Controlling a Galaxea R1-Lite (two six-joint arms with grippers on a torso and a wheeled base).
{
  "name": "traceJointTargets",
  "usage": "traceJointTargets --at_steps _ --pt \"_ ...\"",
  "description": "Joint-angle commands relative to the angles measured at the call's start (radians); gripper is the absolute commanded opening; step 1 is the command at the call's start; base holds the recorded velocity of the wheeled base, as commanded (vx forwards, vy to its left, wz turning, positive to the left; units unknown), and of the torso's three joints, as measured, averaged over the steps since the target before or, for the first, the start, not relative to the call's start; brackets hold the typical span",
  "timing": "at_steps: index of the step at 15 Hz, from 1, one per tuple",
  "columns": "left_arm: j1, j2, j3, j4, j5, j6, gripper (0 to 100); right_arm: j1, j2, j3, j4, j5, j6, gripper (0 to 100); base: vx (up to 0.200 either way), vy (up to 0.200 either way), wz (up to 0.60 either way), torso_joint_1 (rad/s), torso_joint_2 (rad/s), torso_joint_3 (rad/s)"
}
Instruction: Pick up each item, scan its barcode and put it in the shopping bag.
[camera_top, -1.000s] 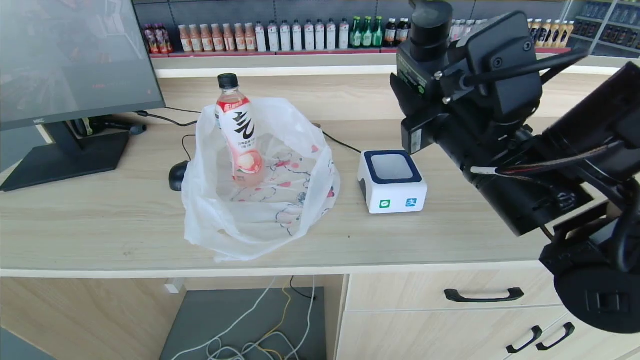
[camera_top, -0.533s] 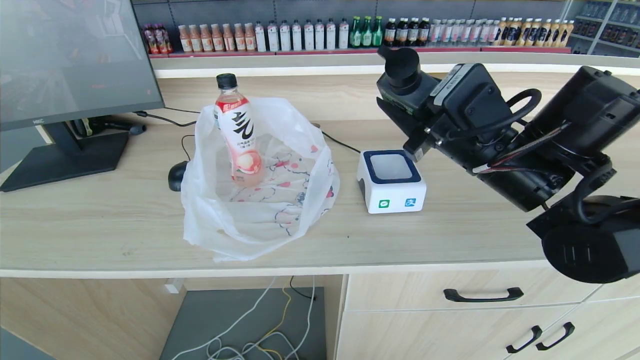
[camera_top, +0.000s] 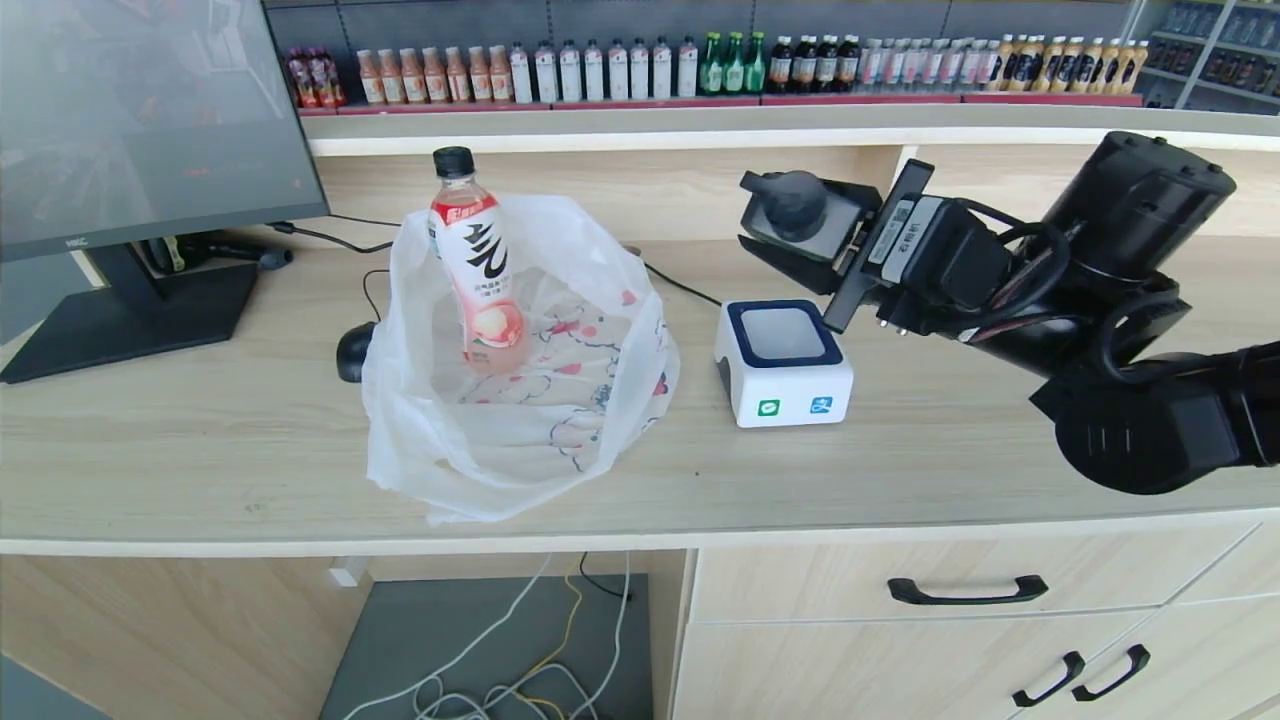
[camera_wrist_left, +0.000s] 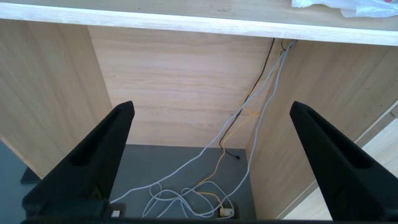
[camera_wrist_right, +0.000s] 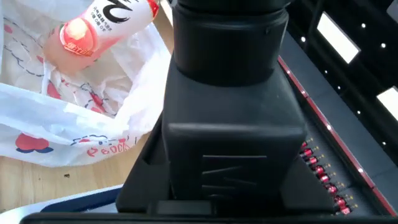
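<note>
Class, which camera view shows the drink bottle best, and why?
The head view: the bottle stands in the bag, seen from cap to base. The right wrist view catches its lower half at the frame's edge. The left wrist view faces cables under the counter.

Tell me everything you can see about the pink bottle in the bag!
The clear plastic bottle of pale pink drink has a black screw cap and a red-and-white label with black lettering and a peach picture. It stands slightly tilted inside the white plastic shopping bag on the light wooden counter, cap and neck above the bag's rim. Only the bag touches it.
</note>
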Motion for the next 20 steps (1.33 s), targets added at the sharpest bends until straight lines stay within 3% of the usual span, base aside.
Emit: traceJointTargets --at_steps 1,7,20 --pt "0.0 0.0 0.0 0.0 0.001 -0.001 100 -0.007 0.039 -0.004 -0.001 0.045 -0.023 0 0.0 0.0 0.0 0.0 0.0 0.0" --pt "0.0 0.0 0.0 0.0 0.001 -0.001 100 -0.05 0.068 0.015 -0.001 0.106 -0.074 0 0.0 0.0 0.0 0.0 0.0 0.0" --pt "0.0 0.0 0.0 0.0 0.001 -0.001 100 -0.077 0.068 0.09 0.0 0.132 -0.091 0 0.0 0.0 0.0 0.0 0.0 0.0"
